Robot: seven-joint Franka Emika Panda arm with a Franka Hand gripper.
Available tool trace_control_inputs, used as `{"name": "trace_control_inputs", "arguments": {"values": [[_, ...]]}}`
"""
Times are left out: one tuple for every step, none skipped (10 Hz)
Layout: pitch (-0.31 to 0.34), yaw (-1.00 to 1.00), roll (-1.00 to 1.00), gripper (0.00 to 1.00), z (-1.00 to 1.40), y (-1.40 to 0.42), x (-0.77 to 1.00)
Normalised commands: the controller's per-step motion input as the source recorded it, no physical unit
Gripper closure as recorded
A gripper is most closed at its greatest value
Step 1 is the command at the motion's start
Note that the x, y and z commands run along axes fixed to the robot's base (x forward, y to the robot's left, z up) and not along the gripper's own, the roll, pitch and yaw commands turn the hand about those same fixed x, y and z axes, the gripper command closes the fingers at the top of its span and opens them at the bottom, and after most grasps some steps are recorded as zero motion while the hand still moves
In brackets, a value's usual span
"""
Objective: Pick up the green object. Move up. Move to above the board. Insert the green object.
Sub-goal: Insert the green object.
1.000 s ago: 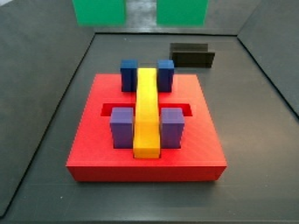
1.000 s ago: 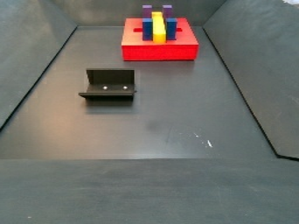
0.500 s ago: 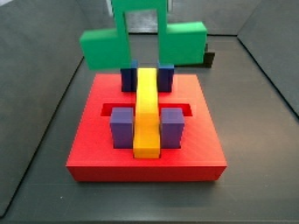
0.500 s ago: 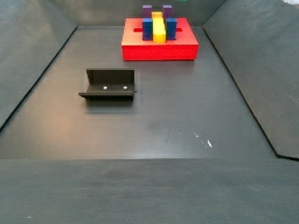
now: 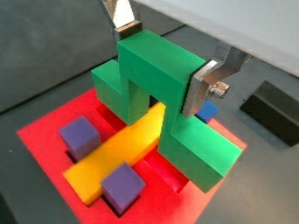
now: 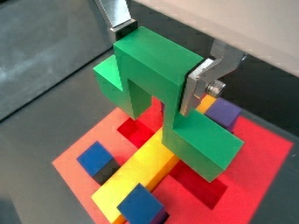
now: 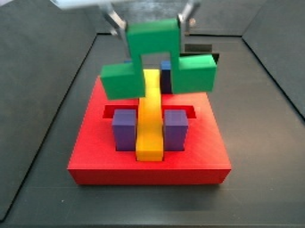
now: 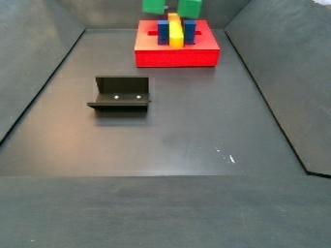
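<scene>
Gripper [image 5: 163, 59]: I see it clamped on the green object's [image 5: 163, 92] raised middle, above the board [image 7: 95, 151].
Change: the piece sits lower than half a second ago, straddling the yellow bar [image 7: 150, 111]; I judge insertion under way.
Hidden: seating slots; far side view crops the gripper.

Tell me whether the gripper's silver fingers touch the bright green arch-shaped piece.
Touching: in both wrist views the gripper fingers press against the green piece's raised middle cube.
</scene>
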Motion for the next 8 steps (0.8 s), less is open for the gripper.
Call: {"name": "trace_control_inputs", "arguments": {"values": [[0.036,0.00,0.16,1.00,-0.28,0.01,0.12],[0.004,0.00,0.12,1.00,-0.22,0.02,0.01],[0.013,0.00,0.08,1.00,-0.15,0.03,0.00],[0.033,0.00,0.03,1.00,-0.03,0.03,-0.04],[0.013,0.00,0.00,1.00,0.00,0.05,-0.06],[0.003,0.00,-0.03,1.00,-0.01,0.06,0.00],[0.010,0.00,-0.05,1.00,0.00,0.05,-0.05],[0.000,0.00,-0.03,1.00,0.00,0.05,-0.15]]}}
